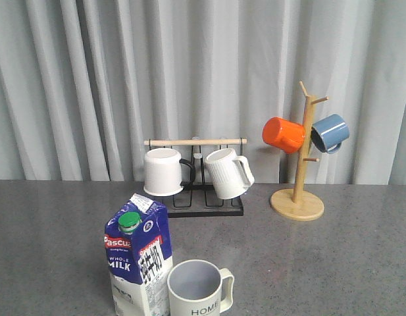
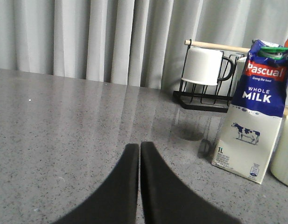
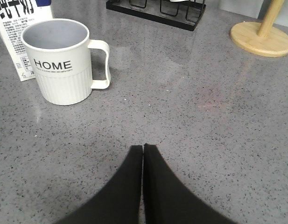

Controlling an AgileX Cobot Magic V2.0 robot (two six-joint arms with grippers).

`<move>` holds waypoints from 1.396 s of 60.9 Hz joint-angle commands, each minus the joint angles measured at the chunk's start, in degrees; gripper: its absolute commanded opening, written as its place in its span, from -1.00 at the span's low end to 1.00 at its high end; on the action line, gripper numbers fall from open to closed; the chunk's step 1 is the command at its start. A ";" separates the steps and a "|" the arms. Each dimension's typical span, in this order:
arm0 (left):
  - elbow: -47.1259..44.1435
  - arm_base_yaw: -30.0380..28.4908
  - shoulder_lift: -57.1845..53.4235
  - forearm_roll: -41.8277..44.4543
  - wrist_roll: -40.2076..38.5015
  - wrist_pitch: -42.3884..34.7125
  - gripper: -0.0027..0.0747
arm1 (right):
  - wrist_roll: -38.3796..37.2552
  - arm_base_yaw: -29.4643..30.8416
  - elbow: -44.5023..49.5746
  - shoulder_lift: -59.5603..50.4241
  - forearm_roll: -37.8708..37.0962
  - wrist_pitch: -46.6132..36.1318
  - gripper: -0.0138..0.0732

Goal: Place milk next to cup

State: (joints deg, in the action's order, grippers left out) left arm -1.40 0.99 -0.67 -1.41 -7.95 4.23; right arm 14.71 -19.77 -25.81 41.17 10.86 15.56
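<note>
The milk, a tall blue-and-white carton with a green cap, stands upright at the table's front, just left of the cup, a cream mug marked "HOME" with its handle to the right. They stand close side by side. The milk also shows in the left wrist view, and the cup in the right wrist view. My left gripper is shut and empty, apart from the milk. My right gripper is shut and empty, apart from the cup. Neither arm shows in the front view.
A black rack with a wooden bar holds a white mug with a black handle and a ribbed white mug at the back. A wooden mug tree at back right carries an orange mug and a blue mug.
</note>
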 commanded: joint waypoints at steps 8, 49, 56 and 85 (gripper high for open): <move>-1.22 -0.10 -0.33 0.02 -0.44 -3.58 -0.95 | 0.14 0.27 -1.68 -0.28 -0.39 -3.74 -0.69; -1.49 -0.10 -0.75 10.50 -10.69 -3.89 -0.95 | 0.14 0.27 -1.68 -0.28 -0.39 -3.74 -0.69; -1.43 -0.10 -0.75 10.50 -10.69 -3.60 -0.95 | 0.14 0.27 -1.68 -0.28 -0.39 -3.74 -0.69; -1.43 -0.10 -0.75 10.50 -10.69 -3.60 -0.95 | 0.14 0.27 -1.68 -0.28 -0.39 -3.74 -0.69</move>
State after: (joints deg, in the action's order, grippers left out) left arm -1.40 0.99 -0.67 9.08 -18.20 4.70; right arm 14.71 -19.77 -25.81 41.17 10.76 15.56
